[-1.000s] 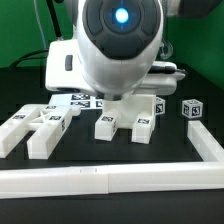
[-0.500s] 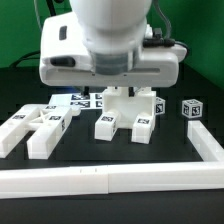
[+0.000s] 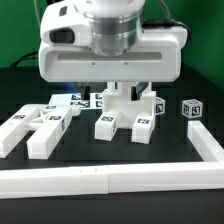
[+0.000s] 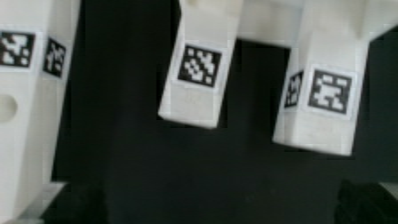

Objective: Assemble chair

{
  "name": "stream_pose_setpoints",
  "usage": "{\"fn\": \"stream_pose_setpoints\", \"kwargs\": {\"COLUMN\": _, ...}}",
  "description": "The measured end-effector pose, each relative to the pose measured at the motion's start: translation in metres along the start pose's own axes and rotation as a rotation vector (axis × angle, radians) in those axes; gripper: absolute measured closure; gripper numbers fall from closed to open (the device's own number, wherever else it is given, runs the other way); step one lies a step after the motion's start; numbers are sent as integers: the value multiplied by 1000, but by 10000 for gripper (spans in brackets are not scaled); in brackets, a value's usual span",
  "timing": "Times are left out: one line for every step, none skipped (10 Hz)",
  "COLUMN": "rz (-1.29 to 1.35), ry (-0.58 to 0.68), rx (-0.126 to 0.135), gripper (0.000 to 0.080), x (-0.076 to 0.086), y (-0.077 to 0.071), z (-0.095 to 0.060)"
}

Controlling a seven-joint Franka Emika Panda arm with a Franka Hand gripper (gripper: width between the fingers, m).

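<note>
Gripper (image 4: 205,205) jaws stand wide apart and clamp nothing. In the wrist view the fingertips (image 4: 48,207) appear only as dark, blurred shapes cut off by the frame edge. In the exterior view the arm's white wrist housing (image 3: 110,45) fills the upper middle and hides the table area behind it.

The chair (image 3: 105,125) is partly assembled: two short legs are joined to the seat, and its other white tagged pieces lie loose on the black table (image 3: 170,135). One frame of two long bars joined by a cross-brace lies at the exterior view's left. The two joined legs lie side by side near the centre, in front of the housing. A cube (image 3: 191,107) stands apart at the exterior view's right. Further pieces (image 3: 150,102) directly under the housing are partly covered, and their shape cannot be made out. A white border rail (image 3: 100,182) runs along the front and the exterior view's right side.

The wrist view shows three tagged pieces (image 4: 199,70) over the black table, all blurred and cropped.
</note>
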State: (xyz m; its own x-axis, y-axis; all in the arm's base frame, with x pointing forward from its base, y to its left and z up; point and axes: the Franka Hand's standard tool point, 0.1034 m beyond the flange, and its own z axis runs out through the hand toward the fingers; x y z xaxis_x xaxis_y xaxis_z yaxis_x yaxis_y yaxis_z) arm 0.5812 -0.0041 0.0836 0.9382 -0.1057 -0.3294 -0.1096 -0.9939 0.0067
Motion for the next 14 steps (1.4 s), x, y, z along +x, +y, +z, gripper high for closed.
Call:
{"fn": "stream_pose_setpoints", "kwargs": {"rz": -6, "ry": 84, "rx": 4, "gripper": 151, "x": 6, "y": 1, "z": -1}}
{"fn": "stream_pose_setpoints", "kwargs": {"rz": -9, "ry": 132, "rx": 7, "gripper": 151, "x": 3, "y": 8, "z": 0}}
{"fn": "stream_pose_setpoints", "kwargs": {"rz": -31, "ry": 191, "rx": 4, "gripper": 151, "x": 4, "y": 17, "z": -1}}
{"fn": "stream_pose_setpoints", "kwargs": {"rz": -47, "ry": 191, "rx": 3, "gripper": 151, "x": -1, "y": 29, "z": 1}}
{"fn": "stream_pose_setpoints", "kwargs": {"rz": -54, "ry": 191, "rx": 0, "gripper": 151, "x": 0, "y": 40, "z": 2}}
{"fn": "stream_pose_setpoints", "kwargs": {"rz": -66, "ry": 193, "rx": -3, "gripper": 151, "x": 0, "y": 51, "z": 2}}
{"fn": "stream_pose_setpoints", "kwargs": {"rz": -62, "ry": 191, "rx": -3, "gripper": 151, "x": 0, "y": 54, "z": 4}}
{"fn": "stream_pose_setpoints", "kwargs": {"rz": -66, "ry": 192, "rx": -3, "gripper": 151, "x": 0, "y": 51, "z": 3}}
{"fn": "stream_pose_setpoints", "kwargs": {"rz": -66, "ry": 191, "rx": -3, "gripper": 151, "x": 0, "y": 51, "z": 4}}
{"fn": "stream_pose_setpoints", "kwargs": {"rz": -66, "ry": 191, "rx": -3, "gripper": 151, "x": 0, "y": 51, "z": 4}}
{"fn": "stream_pose_setpoints", "kwargs": {"rz": -63, "ry": 190, "rx": -4, "gripper": 151, "x": 0, "y": 54, "z": 4}}
{"fn": "stream_pose_setpoints", "kwargs": {"rz": -45, "ry": 187, "rx": -7, "gripper": 151, "x": 0, "y": 65, "z": 6}}
{"fn": "stream_pose_setpoints", "kwargs": {"rz": -20, "ry": 181, "rx": -12, "gripper": 151, "x": -1, "y": 76, "z": 10}}
{"fn": "stream_pose_setpoints", "kwargs": {"rz": -27, "ry": 177, "rx": -21, "gripper": 151, "x": 0, "y": 87, "z": 17}}
